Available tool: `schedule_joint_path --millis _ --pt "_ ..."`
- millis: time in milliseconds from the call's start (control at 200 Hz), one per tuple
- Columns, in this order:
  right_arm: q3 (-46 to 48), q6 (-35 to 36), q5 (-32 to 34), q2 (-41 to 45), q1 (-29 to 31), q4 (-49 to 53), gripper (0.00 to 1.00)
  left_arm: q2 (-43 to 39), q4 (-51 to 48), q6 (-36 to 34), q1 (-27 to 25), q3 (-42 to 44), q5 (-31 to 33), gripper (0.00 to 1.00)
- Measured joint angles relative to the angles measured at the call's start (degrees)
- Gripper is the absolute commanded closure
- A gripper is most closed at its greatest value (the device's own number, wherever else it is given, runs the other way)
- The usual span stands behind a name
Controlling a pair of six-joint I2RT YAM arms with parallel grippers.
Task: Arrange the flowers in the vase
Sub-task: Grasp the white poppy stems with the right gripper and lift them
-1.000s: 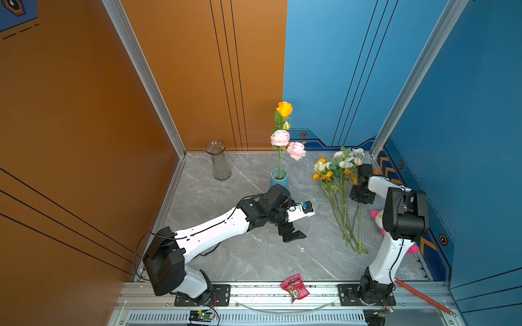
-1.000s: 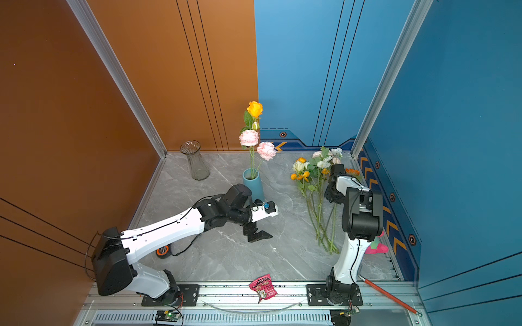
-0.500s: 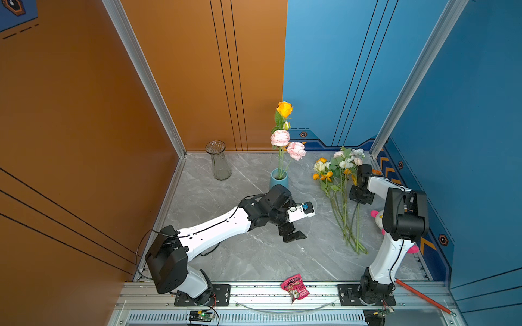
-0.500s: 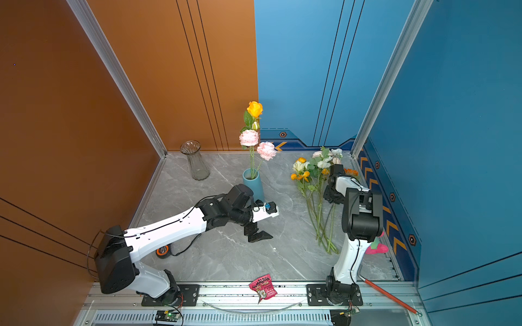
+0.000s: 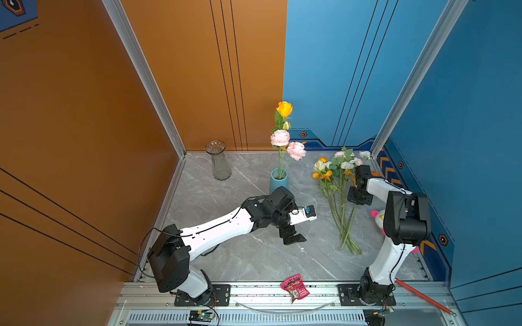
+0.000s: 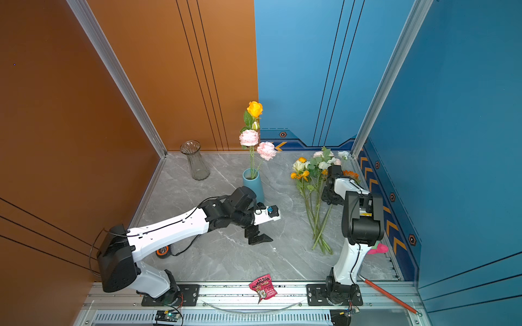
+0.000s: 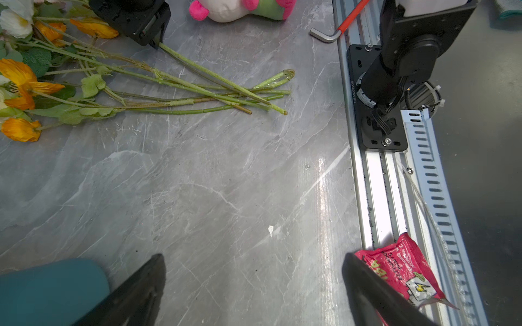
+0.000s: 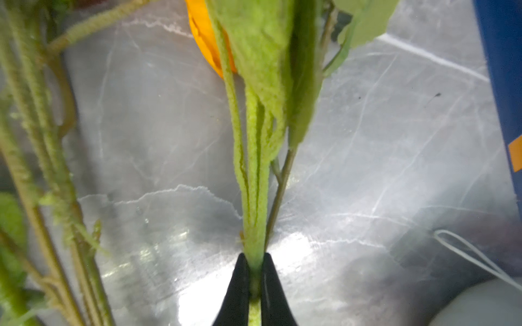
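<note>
Several loose flowers [image 5: 340,194] lie with their green stems on the grey marble table, at the right in both top views. My right gripper [image 5: 357,199] reaches down among them. In the right wrist view it [image 8: 255,256] is shut on one green flower stem [image 8: 255,197], with an orange bloom [image 8: 207,42] beyond. A teal vase [image 5: 278,181] holds one yellow-orange and two pink flowers [image 5: 280,138]. My left gripper [image 5: 293,239] hovers open and holding nothing in front of the vase; in the left wrist view it [image 7: 254,261] is above bare table.
A clear glass vase [image 5: 219,161] stands at the back left with nothing in it. A pink snack packet [image 5: 294,288] lies on the front rail [image 5: 254,290]. A plush toy [image 5: 378,218] and a red-handled hex key [image 5: 421,295] lie by the right wall. An orange tape measure [image 6: 162,250] sits under the left arm.
My right gripper's jaws have closed onto the flower stem. The left arm has barely shifted and stays open.
</note>
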State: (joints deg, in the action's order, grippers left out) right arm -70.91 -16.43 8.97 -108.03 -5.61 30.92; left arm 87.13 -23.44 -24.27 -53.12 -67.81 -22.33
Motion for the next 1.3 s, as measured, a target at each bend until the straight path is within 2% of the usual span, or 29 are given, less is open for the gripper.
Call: schedule_joint_path --millis 110,310,475,636,831,941,1041,1196,1301 --pt "0.07 0.15 0.0 1.68 0.74 0.48 0.89 0.0 -0.33 -0.17 -0.31 -0.17 0.11 0.02" --pt "0.07 0.2 -0.02 3.23 1.84 1.27 1.0 0.0 -0.61 -0.39 -0.81 -0.24 0.7 0.02" --pt "0.44 0.13 0.02 5.2 2.51 1.95 1.0 0.0 -0.79 -0.52 -0.96 -0.24 1.18 0.02" --pt "2.19 -0.04 0.07 11.89 2.97 2.64 1.0 -0.02 -1.03 -1.22 -0.94 -0.26 1.55 0.02" --pt "3.5 -0.79 0.87 24.22 3.98 3.72 1.0 -2.91 -1.92 -1.44 0.94 -0.26 0.26 0.02" --pt "3.65 -1.42 1.97 30.97 5.6 3.98 1.0 -6.75 -1.95 -1.42 4.28 -0.48 -2.73 0.02" --pt "3.8 -1.33 3.3 36.52 9.4 3.06 1.0 -10.69 -1.57 -1.25 9.38 -0.85 -7.78 0.02" --pt "3.78 0.61 6.34 42.05 19.76 -3.45 1.0 -16.41 3.15 1.18 19.26 -0.07 -15.85 0.02" --pt "1.16 3.41 8.31 41.77 27.67 -7.82 1.0 -19.82 9.11 3.3 24.68 2.86 -19.58 0.02"
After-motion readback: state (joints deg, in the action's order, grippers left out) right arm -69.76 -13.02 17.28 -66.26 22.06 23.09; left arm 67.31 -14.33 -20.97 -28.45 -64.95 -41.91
